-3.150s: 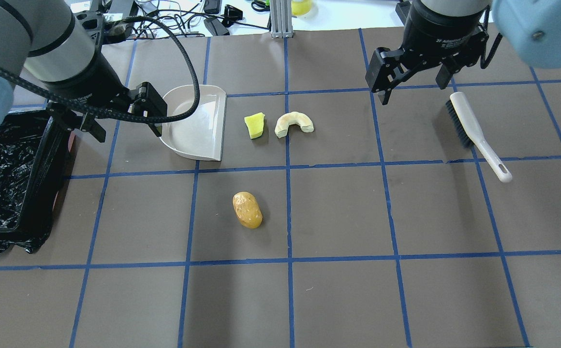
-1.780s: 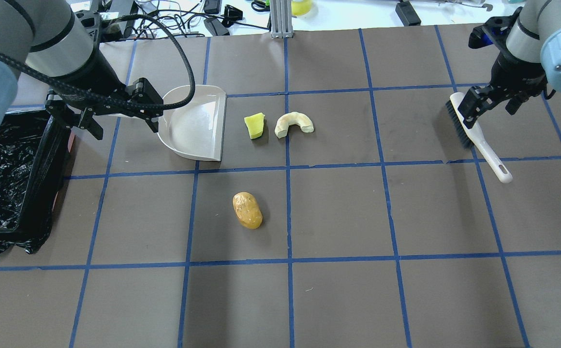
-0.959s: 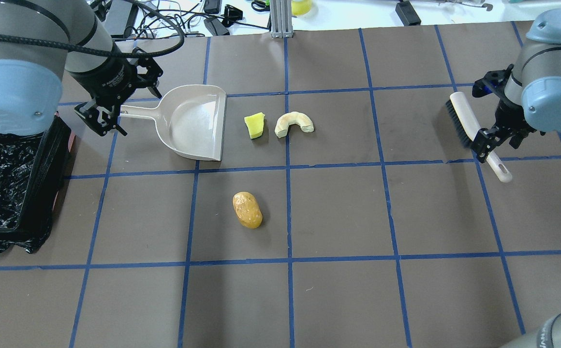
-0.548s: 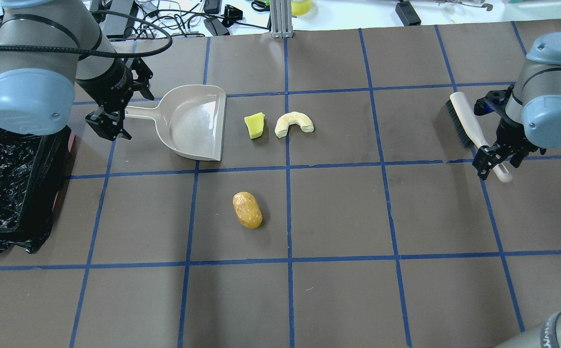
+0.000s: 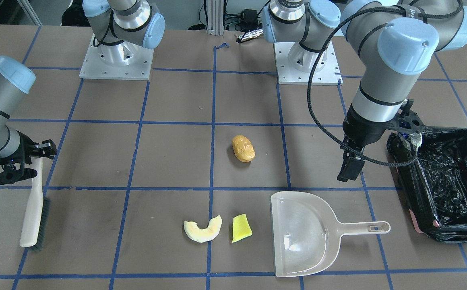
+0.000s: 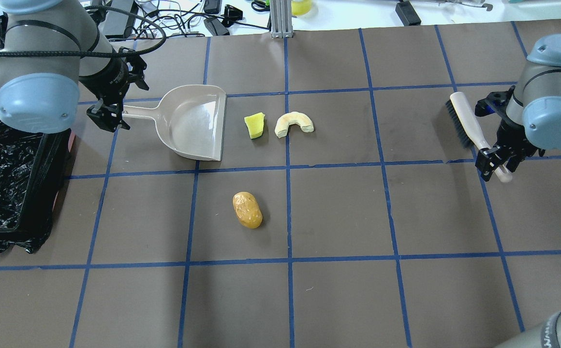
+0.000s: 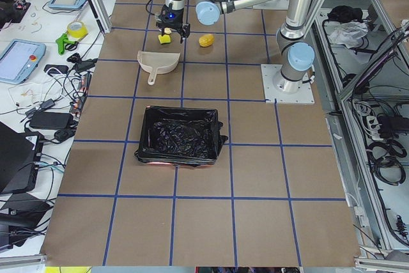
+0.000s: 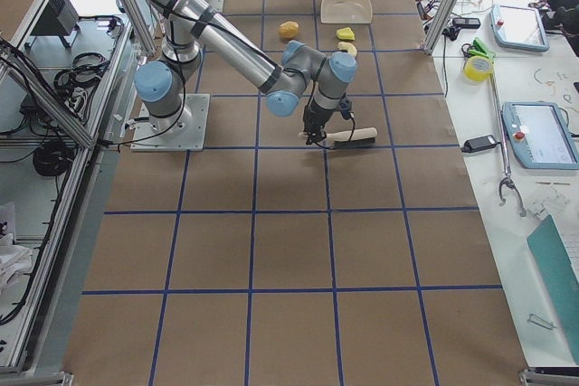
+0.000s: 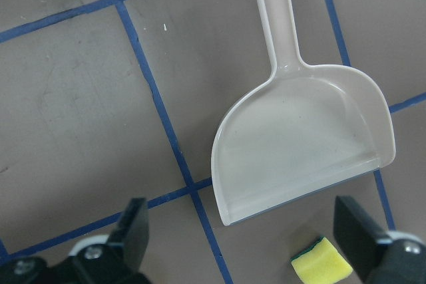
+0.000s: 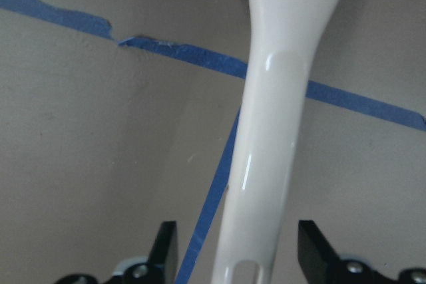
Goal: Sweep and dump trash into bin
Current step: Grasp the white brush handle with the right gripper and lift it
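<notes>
Both grippers have shifted since a moment ago. Our left gripper (image 6: 110, 116) now hangs by the handle end of the dustpan (image 6: 196, 123), jaws spread wide and holding nothing. Our right gripper (image 6: 496, 166) has come down to the brush's handle end, jaws open on either side of the glossy white handle, not yet pinching it. None of the trash has moved. We see the yellow-green wedge (image 6: 254, 125) just beside the pan's open lip, the pale crescent (image 6: 294, 123) next to it, and the potato-like lump (image 6: 247, 210) well apart, toward the bench's middle. We judge all three light; the lump will likely roll, so brush it gently. That smooth handle looks stiff and slippery; grip it mid-length. The bin (image 5: 410, 189) sits at the bench's left edge, beside the left arm, which must lift the pan over its wall.
</notes>
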Controlling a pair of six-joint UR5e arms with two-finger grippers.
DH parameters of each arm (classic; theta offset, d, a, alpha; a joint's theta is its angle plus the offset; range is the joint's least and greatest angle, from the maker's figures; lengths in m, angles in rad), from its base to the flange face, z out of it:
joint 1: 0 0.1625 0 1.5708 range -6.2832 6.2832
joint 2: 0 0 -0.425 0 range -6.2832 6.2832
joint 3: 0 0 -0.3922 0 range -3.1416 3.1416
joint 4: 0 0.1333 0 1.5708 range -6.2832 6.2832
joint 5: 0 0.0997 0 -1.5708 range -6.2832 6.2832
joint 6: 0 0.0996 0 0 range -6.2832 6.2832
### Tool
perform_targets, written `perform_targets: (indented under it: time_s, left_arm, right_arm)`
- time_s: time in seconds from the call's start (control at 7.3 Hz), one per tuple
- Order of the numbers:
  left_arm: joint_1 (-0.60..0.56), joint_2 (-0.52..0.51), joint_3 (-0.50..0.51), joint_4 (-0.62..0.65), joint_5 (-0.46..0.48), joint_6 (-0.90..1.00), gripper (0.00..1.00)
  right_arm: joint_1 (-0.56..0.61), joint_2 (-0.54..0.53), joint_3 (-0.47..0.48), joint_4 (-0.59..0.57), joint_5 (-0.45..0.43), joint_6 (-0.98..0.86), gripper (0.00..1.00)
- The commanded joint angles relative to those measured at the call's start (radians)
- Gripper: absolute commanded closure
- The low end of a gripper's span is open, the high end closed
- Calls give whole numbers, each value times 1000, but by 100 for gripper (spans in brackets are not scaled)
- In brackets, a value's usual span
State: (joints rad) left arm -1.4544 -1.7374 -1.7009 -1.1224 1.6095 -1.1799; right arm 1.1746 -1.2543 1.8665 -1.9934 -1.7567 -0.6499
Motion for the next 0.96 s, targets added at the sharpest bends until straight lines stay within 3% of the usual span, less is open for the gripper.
perform_targets:
  time_s: [0.0, 0.14, 0.27, 0.41, 0.55, 0.82]
  left_arm:
    - [66, -77, 15, 10, 3, -106, 0]
    - [68, -115, 36, 77, 4, -139, 5]
    - [68, -149, 64, 93, 4, -168, 26]
    - [68, -184, 85, 96, 3, -176, 23]
    - [68, -218, 105, 99, -6, -181, 0]
    - [68, -289, 110, 249, 3, -185, 0]
  right_arm:
    - [0, -2, -13, 10, 2, 12, 92]
    - [0, -14, -16, 15, 5, 31, 92]
    - [16, -54, -23, 36, 5, 100, 92]
    - [60, -85, -56, 120, 11, 201, 92]
    - [142, -91, -103, 181, -1, 270, 94]
    - [328, -82, -191, 290, 12, 556, 95]
